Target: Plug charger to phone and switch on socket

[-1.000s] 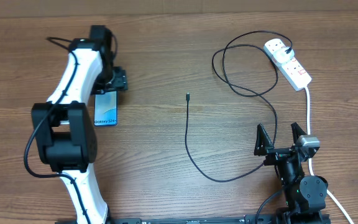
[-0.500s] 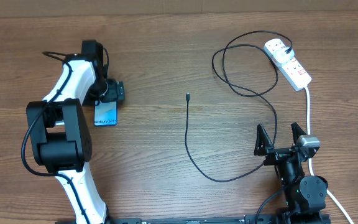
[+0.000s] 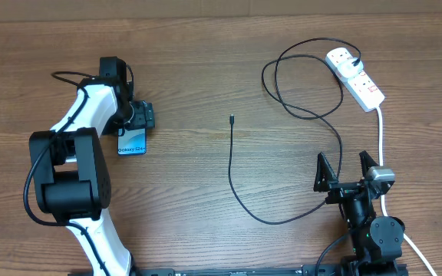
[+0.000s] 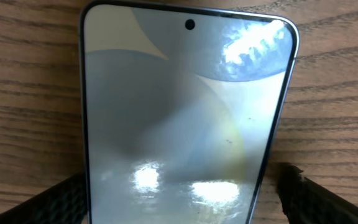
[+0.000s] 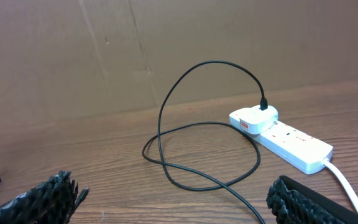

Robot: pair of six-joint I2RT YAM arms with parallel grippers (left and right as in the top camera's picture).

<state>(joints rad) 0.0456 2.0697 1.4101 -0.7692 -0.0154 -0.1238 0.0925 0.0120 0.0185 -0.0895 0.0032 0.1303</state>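
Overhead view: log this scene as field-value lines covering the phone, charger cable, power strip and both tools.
phone: slim smartphone with light blue-white screen, flat and screen up on the brown wooden table
charger: long thin black cable, plug end in the strip, connector tip lying free mid-table, apart from the phone
socket: white elongated power strip, far right; switch position too small to tell
left tool: open, fingers either side of the phone
right tool: open, empty
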